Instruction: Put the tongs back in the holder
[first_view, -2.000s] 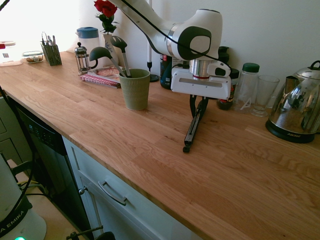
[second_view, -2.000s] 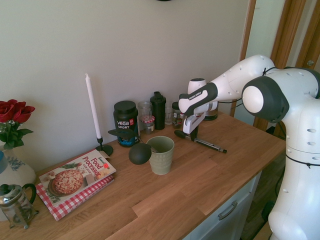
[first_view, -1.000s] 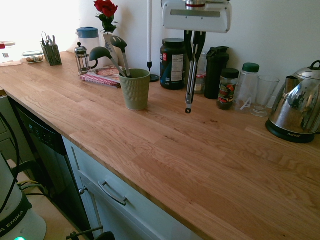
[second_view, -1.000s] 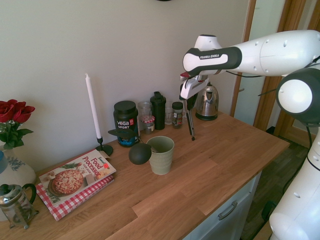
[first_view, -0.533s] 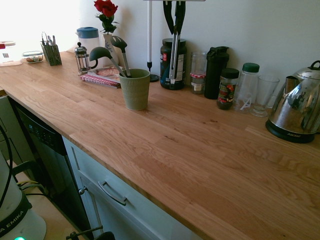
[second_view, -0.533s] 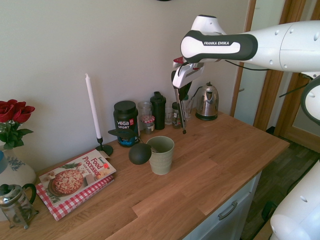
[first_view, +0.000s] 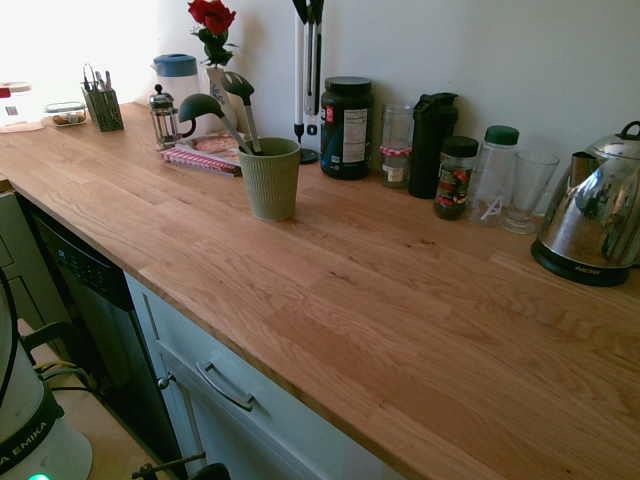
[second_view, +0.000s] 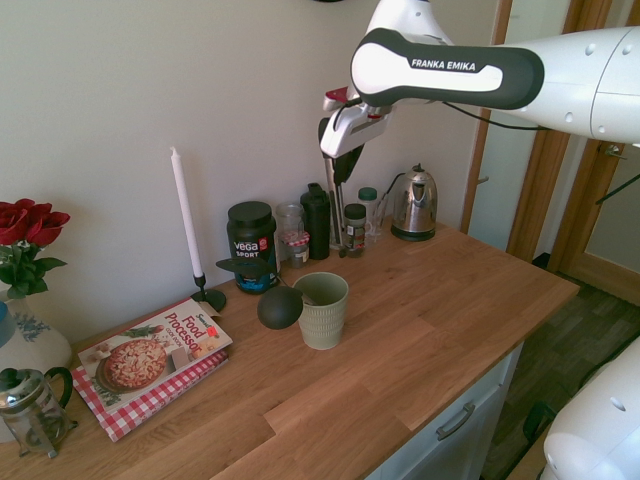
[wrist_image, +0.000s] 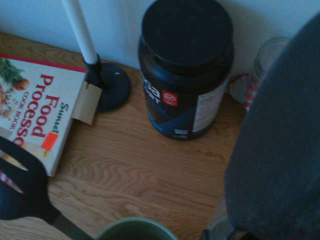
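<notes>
Tongs hanging upright from the clamping hand, lifted high for dropping into the holder.

I saw a long oak-plank counter against a plain pale wall — bright daylight washed out its far end. Below it ran pale cabinet fronts with a metal drawer handle and a dark appliance. Beyond the counter's end stood wooden door frames and dark wood flooring.
</notes>
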